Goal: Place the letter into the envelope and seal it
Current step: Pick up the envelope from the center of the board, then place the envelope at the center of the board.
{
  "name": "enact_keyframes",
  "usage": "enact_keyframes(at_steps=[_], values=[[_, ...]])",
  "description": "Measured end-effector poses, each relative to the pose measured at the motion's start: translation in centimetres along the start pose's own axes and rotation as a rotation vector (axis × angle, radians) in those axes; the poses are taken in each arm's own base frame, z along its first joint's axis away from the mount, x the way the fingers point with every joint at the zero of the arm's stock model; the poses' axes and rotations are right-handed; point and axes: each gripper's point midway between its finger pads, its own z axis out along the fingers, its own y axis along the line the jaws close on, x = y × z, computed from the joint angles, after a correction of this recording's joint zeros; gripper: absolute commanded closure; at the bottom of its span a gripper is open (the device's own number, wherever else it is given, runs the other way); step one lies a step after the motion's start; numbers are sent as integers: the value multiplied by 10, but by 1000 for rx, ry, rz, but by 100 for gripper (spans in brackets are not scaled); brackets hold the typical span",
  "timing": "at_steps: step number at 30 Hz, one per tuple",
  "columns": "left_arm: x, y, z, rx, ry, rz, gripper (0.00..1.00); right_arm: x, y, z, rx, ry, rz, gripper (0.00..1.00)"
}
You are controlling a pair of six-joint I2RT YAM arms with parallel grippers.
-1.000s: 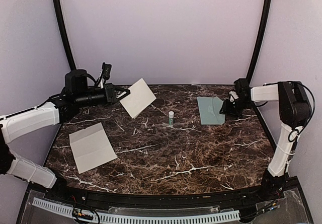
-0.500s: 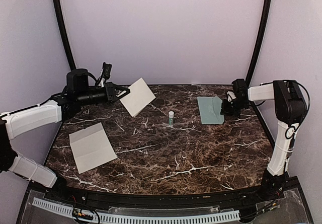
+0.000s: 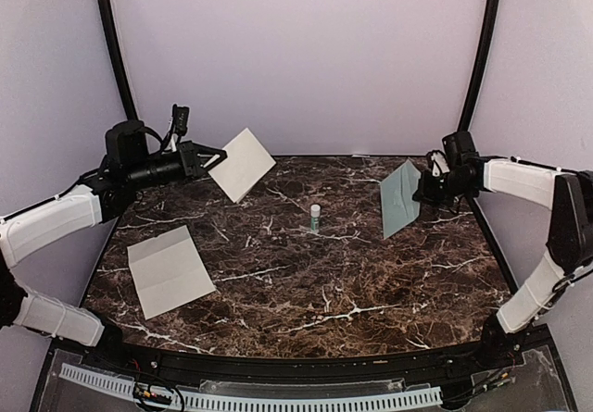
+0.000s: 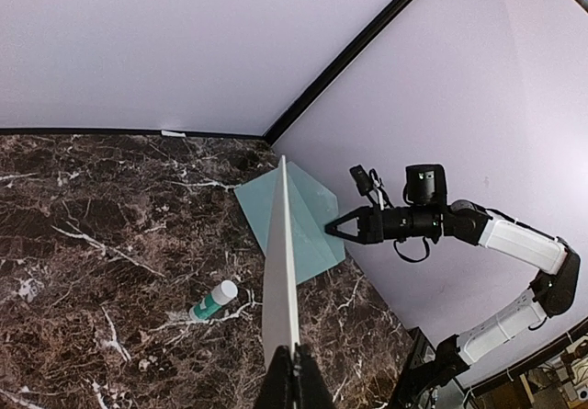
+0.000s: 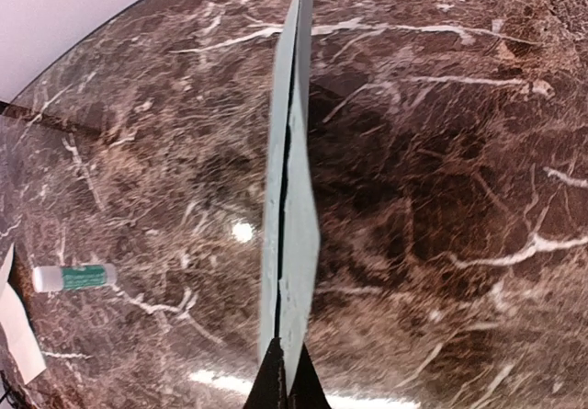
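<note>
left gripper (image 3: pixel 215 158) clamped on letter (image 3: pixel 243 164), 10 o'clock | right gripper (image 3: pixel 423 190) clamped on envelope (image 3: pixel 400 199) (tilted, off the table), 2 o'clock | glue stick (image 3: pixel 315 216) between them

Glossy, smooth marble-look table (image 3: pixel 371 282); matt cream paper letter (image 3: pixel 243 164); matt grey-teal paper envelope (image 3: pixel 399 197); smooth plastic glue stick (image 3: pixel 315 216)

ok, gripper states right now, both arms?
Left gripper: closed on the pale paper sheet, off the table.
Right gripper: closed on the envelope, off the table.
</note>
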Motion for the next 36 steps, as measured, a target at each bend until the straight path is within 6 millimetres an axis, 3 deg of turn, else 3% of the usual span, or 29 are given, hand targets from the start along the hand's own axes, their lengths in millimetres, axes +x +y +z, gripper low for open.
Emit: enact_keyframes(at_steps=[3,12,17,23,32,36], values=[[-7,-8,-7,11,-24,22,100,20,25,-22,-38,-3,-1,100],[-16,-26,-26,37,-57,75,100,120,101,-70,-190,109,38,100],[-14,-39,-41,62,-73,103,100,161,126,-92,-278,143,88,100],[-12,-51,-57,75,-85,124,100,213,148,-84,-321,235,128,100],[-7,-56,-67,71,-76,117,100,252,203,-62,-400,284,151,100],[-6,-57,-69,69,-70,113,100,264,214,-48,-382,291,168,100]])
